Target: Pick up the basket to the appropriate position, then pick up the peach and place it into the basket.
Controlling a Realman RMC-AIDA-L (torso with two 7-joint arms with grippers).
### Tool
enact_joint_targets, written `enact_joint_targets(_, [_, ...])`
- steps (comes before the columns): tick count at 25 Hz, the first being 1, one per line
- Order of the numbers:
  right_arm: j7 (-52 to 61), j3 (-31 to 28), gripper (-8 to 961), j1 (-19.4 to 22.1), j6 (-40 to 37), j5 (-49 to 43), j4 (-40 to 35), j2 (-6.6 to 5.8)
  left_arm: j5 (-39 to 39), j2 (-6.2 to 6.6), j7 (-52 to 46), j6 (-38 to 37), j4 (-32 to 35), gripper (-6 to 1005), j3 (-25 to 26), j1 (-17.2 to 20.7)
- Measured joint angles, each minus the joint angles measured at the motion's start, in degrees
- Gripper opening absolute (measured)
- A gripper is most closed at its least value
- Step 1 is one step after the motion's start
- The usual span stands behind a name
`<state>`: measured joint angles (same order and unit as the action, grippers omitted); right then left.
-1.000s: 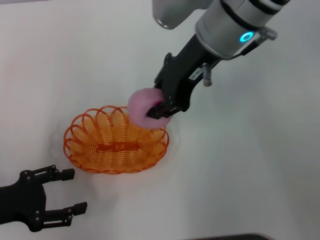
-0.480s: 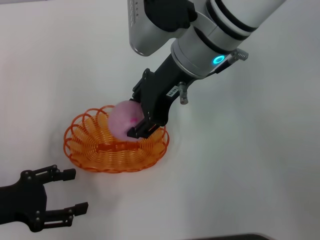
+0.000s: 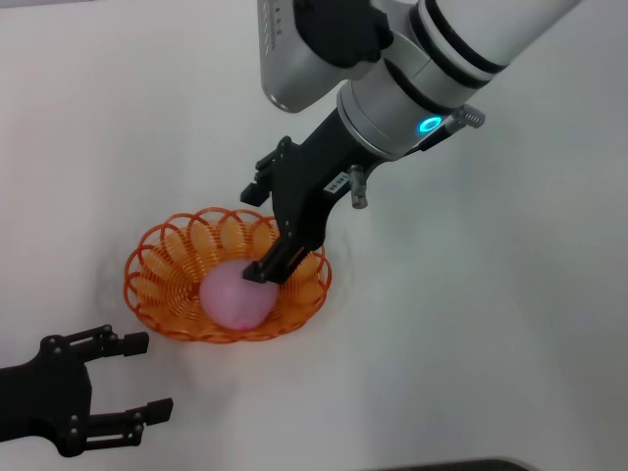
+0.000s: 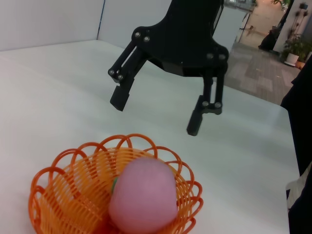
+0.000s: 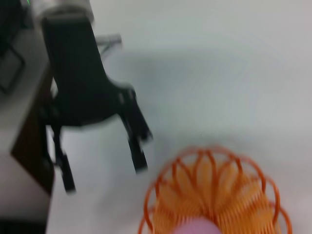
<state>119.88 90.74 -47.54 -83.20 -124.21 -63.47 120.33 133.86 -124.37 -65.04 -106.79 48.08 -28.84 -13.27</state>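
The peach (image 3: pixel 236 293) lies in the basket (image 3: pixel 157 257). The right gripper (image 3: pixel 259 229) hangs above it, fingers spread; the left gripper (image 3: pixel 132 376) waits nearby, fingers apart.

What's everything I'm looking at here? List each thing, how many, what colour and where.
basket: one, orange, on the table in front of the robot, a bit to its left.
peach: one, pale pink, lying inside the basket.
table: one, white, under everything.
right end effector: one, black on a white and grey arm, open, just above the basket's far rim, no longer touching the peach.
left end effector: one, black, open, resting low at the robot's near left, apart from the basket.
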Motion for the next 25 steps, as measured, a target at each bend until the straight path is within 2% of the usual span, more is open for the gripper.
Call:
enact_joint_targets(3, [-3.7,-3.5,951,2.7,-0.2,5.1,-1.0,-0.29,0.0,0.0,0.0,0.0,0.0,826,0.0,0.1])
enact_joint_targets(11, [-16.9,-17.6,947,13.4,-4.1,18.6,0.2,-0.7,-0.5,0.0,0.0,0.0,0.0,825,0.1,0.1])
enact_joint_targets(14, [-23.9,-21.4,945,18.4,-5.8,23.1,3.6,-0.71,-0.6,0.0,0.0,0.0,0.0,826,0.1,0.0])
enact_joint_targets(17, [-28.9,-24.7,945,21.7,-7.3,24.7,7.3,-0.71,-0.7,0.0,0.0,0.0,0.0,826,0.1,-0.1])
enact_joint_targets(25, [-43.9,-31.5,945,26.9,-8.2,24.8,20.7,-0.71,-0.7,0.06,0.3,0.0,-0.2,826,1.3,-0.1])
